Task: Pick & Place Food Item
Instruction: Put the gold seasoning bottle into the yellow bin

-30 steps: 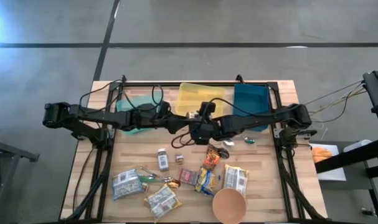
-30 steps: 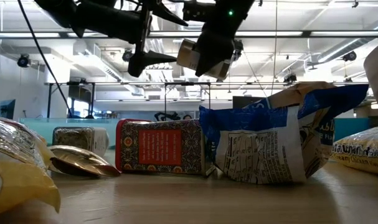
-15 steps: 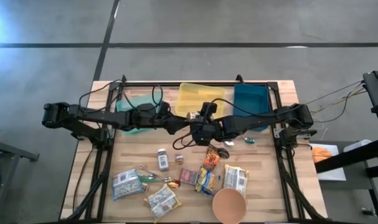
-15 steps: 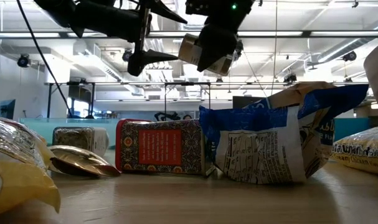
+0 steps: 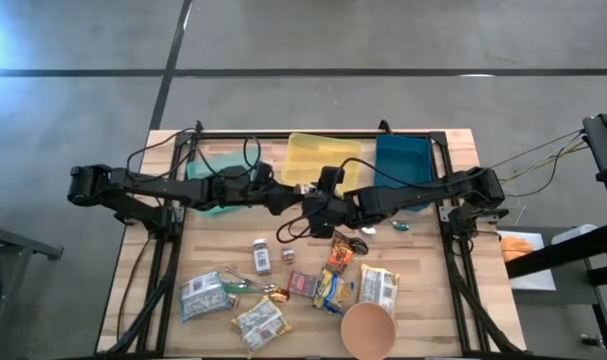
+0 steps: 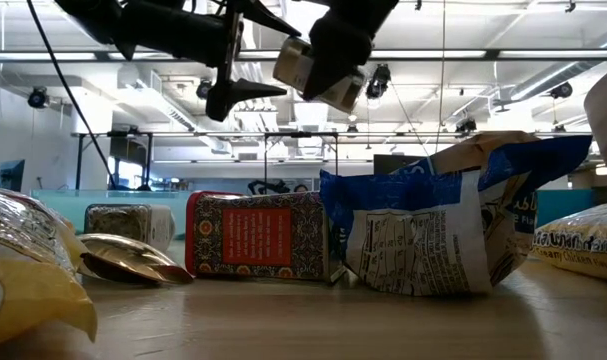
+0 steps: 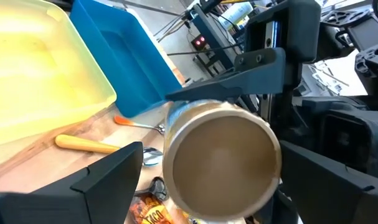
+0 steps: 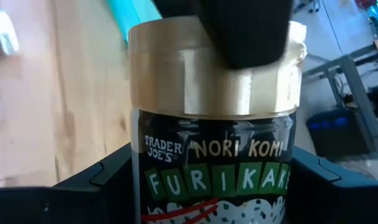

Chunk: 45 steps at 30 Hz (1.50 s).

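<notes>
We have the furikake jar (image 8: 213,143) lifted and clamped in our right gripper (image 5: 313,196), high over mid-table near the yellow tray (image 5: 318,158); placing remains. Our left gripper (image 6: 245,55) hangs spread wide and empty beside it. Only the right wrist view reads the label; the left wrist view shows its gold lid (image 7: 221,163).

A jar of furikake seasoning (image 8: 215,162) with a tan lid is clamped between two dark fingers (image 8: 245,31)
</notes>
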Each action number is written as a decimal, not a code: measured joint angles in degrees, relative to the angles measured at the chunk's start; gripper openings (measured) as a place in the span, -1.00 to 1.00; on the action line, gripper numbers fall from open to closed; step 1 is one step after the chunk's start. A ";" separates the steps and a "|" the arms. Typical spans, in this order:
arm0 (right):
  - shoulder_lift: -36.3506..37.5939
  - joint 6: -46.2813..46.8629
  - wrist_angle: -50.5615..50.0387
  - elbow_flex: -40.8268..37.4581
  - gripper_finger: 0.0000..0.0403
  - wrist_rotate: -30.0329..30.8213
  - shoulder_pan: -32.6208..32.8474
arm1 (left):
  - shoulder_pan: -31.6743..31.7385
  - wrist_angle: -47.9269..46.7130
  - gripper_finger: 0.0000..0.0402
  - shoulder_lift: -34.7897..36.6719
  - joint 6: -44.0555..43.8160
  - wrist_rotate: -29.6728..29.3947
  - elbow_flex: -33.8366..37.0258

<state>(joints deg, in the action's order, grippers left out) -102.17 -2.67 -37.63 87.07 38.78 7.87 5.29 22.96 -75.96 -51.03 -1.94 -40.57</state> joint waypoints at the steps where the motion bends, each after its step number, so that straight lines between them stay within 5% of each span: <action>1: 0.00 -0.34 0.36 0.00 0.34 -0.01 0.02 | -0.01 0.04 0.82 0.00 0.02 0.03 -0.02; 20: -0.18 -1.11 2.18 -0.15 0.34 -0.33 -0.30 | -0.01 -0.92 0.80 -0.22 2.57 -1.96 -0.11; 33: -0.24 -1.84 3.46 -0.28 0.34 -1.96 -0.82 | 0.01 -1.82 0.34 -0.16 3.26 -1.08 -0.18; 43: -0.24 -1.15 3.55 -0.31 0.35 -1.94 -0.92 | 0.05 -2.12 0.34 -0.21 3.23 -0.14 -0.13; 45: -0.24 -0.52 3.90 -0.31 0.48 -1.90 -0.91 | 0.05 -2.28 0.34 -0.15 3.23 0.02 -0.11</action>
<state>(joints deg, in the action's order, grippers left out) -102.41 -3.20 -33.73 86.76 36.87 6.96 5.34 20.68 -76.12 -47.79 -1.91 -40.68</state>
